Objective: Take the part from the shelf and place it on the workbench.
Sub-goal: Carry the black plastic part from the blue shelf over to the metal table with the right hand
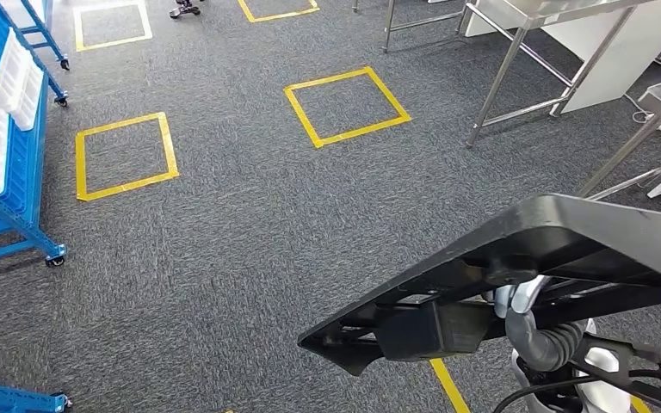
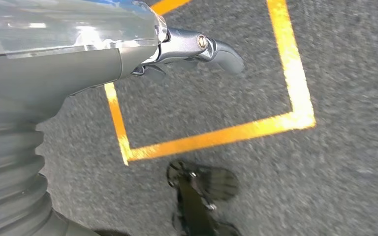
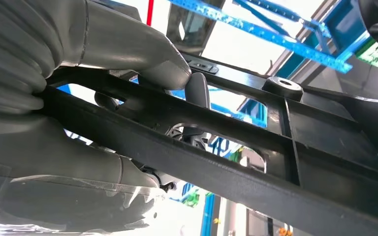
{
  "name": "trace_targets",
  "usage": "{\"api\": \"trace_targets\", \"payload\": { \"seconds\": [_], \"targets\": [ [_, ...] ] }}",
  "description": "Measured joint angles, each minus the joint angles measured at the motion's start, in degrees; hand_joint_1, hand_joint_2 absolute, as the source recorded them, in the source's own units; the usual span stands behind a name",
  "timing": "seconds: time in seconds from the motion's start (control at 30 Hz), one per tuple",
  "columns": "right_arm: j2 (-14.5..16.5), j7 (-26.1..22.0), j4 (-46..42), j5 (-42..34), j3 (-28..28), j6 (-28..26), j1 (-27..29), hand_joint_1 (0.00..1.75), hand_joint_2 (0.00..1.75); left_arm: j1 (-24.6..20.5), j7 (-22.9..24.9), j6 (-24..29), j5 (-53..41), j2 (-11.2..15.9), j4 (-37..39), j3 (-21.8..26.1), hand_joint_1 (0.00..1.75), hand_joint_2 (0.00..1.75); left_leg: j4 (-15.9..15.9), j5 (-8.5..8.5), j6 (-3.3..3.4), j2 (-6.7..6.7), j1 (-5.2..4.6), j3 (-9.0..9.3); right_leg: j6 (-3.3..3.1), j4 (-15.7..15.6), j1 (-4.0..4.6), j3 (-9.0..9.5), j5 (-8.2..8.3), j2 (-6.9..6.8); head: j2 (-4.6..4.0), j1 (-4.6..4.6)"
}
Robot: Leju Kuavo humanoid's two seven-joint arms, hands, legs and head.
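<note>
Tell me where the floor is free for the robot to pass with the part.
Free: the grey carpet between the blue shelf and the steel table legs, with only flat yellow tape squares and, at the far end, a black wheeled base on it. Crowded: the shelf casters along the left edge, and the table frames at upper right. The right hand holds the black part, which hides the floor at lower right.

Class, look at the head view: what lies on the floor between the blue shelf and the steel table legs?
In the head view, grey carpet with four yellow tape squares lies between the blue shelf and the steel table legs.

Black ribbed part point(image 1: 568, 249) above grey carpet point(image 1: 224, 258), yellow tape squares point(image 1: 347, 107) beyond.
</note>
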Motion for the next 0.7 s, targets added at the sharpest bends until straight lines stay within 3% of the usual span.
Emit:
{"api": "trace_targets", "payload": {
  "seconds": [0.07,0.13,0.2,0.23,0.3,0.37,0.43,0.5,0.53,0.6,0.63,0.7],
  "targets": [
    [0.26,0.11,0.11,-0.32,0.21,-0.04,-0.86,1.55,1.75,-0.29,-0.68,-0.5,0.1,-0.02,0.0,0.0,0.0,1.75,2.44,-1.6,-0.4,-2.3,0.07,-0.53,-0.64,-1.0,-0.48,0.99,0.27,1.2,0.0,-0.14],
    [0.63,0.4,0.35,-0.65,0.52,-0.2,-1.77,1.55,1.75,-0.28,-1.22,-1.08,0.13,-0.03,0.0,-0.01,0.0,1.75,9.38,-4.73,-0.54,-5.4,0.14,-4.06,-1.17,-1.35,-0.74,1.56,0.29,2.38,0.0,-0.34],
    [0.94,0.97,0.63,-0.82,0.81,-0.38,-2.04,1.55,1.75,-0.06,-1.34,-1.41,0.16,-0.03,0.0,-0.02,0.0,1.75,15.62,-6.26,-0.71,-6.17,0.16,-8.14,-1.31,-1.22,-0.71,1.67,0.09,3.91,0.0,-0.43],
    [1.05,1.25,0.75,-0.86,0.91,-0.44,-2.08,1.55,1.75,0.05,-1.32,-1.45,0.18,-0.03,0.0,-0.02,0.0,1.75,16.06,-5.37,-0.77,-6.22,0.16,-9.03,-1.26,-1.09,-0.72,1.74,-0.05,4.73,0.0,-0.43],
    [1.21,1.69,0.89,-0.89,1.05,-0.55,-2.23,1.55,1.75,0.12,-1.17,-1.51,0.22,-0.01,0.0,-0.02,0.0,1.75,10.37,-0.61,-0.8,-6.94,0.24,-7.56,-0.93,-0.59,-0.87,1.98,-0.53,6.29,0.0,-0.44],
    [1.37,2.02,0.98,-0.88,1.18,-0.61,-2.47,1.55,1.75,0.12,-0.86,-1.51,0.38,0.01,0.0,-0.02,0.0,1.75,3.35,2.81,-0.65,-9.46,0.47,-4.99,-0.35,0.31,-0.95,1.83,-1.21,7.59,0.0,-0.41],
    [1.44,2.15,1.12,-0.85,1.28,-0.69,-2.63,1.55,1.75,0.09,-0.43,-1.19,0.56,-0.01,0.0,-0.02,0.0,1.75,1.05,3.07,-0.18,-10.75,0.44,-4.12,0.36,0.8,-1.13,1.29,-1.5,8.7,0.0,-0.41],
    [1.43,2.1,1.25,-0.83,1.34,-0.81,-2.66,1.55,1.75,-0.01,-0.05,-0.74,0.7,-0.13,0.01,-0.01,0.0,1.75,0.65,3.19,0.52,-9.56,0.37,-3.91,0.99,0.82,-1.35,0.98,-1.48,9.45,0.0,-0.44],
    [1.42,2.06,1.29,-0.84,1.35,-0.87,-2.72,1.55,1.75,-0.06,0.06,-0.62,0.76,-0.18,0.01,0.01,0.0,1.75,0.37,3.28,0.9,-8.92,0.44,-3.73,1.27,1.29,-1.28,0.76,-1.79,8.61,-0.01,-0.35],
    [1.4,1.98,1.39,-0.87,1.36,-1.03,-2.92,1.55,1.75,-0.07,0.1,-0.62,0.85,-0.27,0.01,0.02,0.0,1.75,-0.16,3.36,1.45,-7.53,0.62,-3.37,1.85,5.24,-1.26,-1.22,-3.97,5.36,-0.01,-0.04],
    [1.39,1.91,1.49,-0.89,1.37,-1.1,-2.96,1.55,1.75,0.01,0.05,-0.63,0.86,-0.21,0.0,0.03,0.0,1.75,-0.24,3.26,1.58,-6.86,0.58,-3.25,2.17,8.69,-1.32,-3.1,-5.61,3.73,-0.01,0.13],
    [1.35,1.55,1.85,-0.79,1.37,-1.2,-2.68,1.55,1.75,0.19,-0.11,-0.66,0.86,-0.19,0.0,0.04,0.0,1.75,-0.26,2.98,1.59,-5.44,0.52,-3.1,2.64,15.1,-1.73,-6.88,-7.71,2.67,0.0,0.19]
  ]
}}
